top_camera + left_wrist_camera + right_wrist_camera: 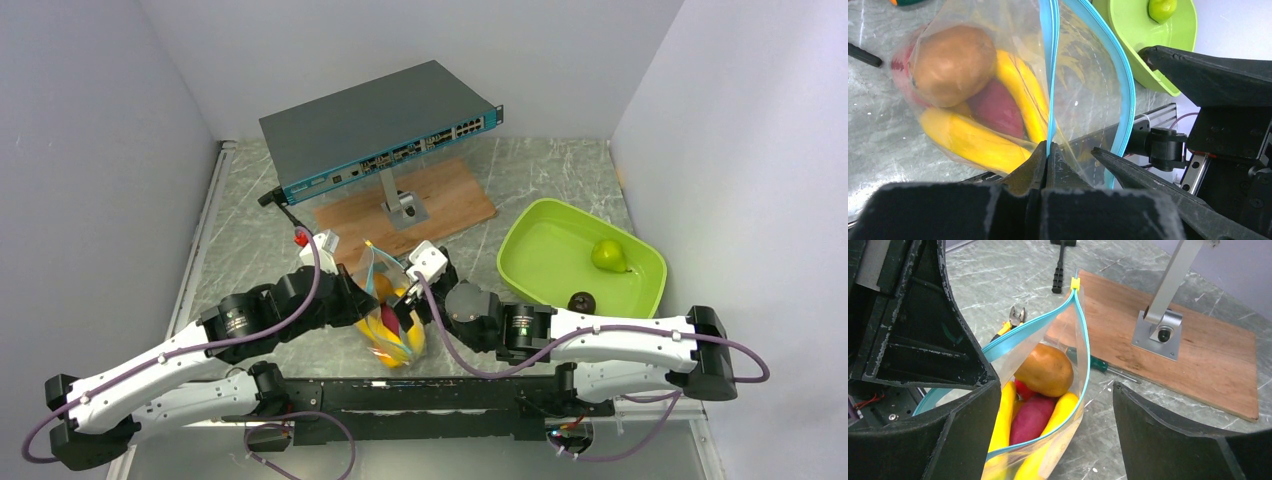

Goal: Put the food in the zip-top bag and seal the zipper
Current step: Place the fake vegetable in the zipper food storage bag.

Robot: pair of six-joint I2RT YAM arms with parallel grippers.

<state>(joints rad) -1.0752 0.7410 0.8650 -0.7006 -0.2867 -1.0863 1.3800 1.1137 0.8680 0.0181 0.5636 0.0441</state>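
The clear zip-top bag (pixel 392 325) hangs between my two grippers with its mouth open. Its teal zipper (pixel 1050 60) splits into two strips. Inside lie a brown round fruit (pixel 953 65), yellow bananas (pixel 968 140) and a reddish piece (pixel 995 107). My left gripper (pixel 1048 150) is shut on one zipper strip. My right gripper (pixel 1054 387) is open wide, its fingers on either side of the other strip. A green pear (pixel 607 254) and a dark brown fruit (pixel 582 301) lie in the lime-green tray (pixel 540 250).
A network switch (pixel 380 130) stands on a metal post on a wooden board (pixel 450 195) behind the bag. A green-handled screwdriver (pixel 1093 364), pliers (pixel 1015 317) and a black tool (pixel 1059 270) lie on the marble table. White walls enclose three sides.
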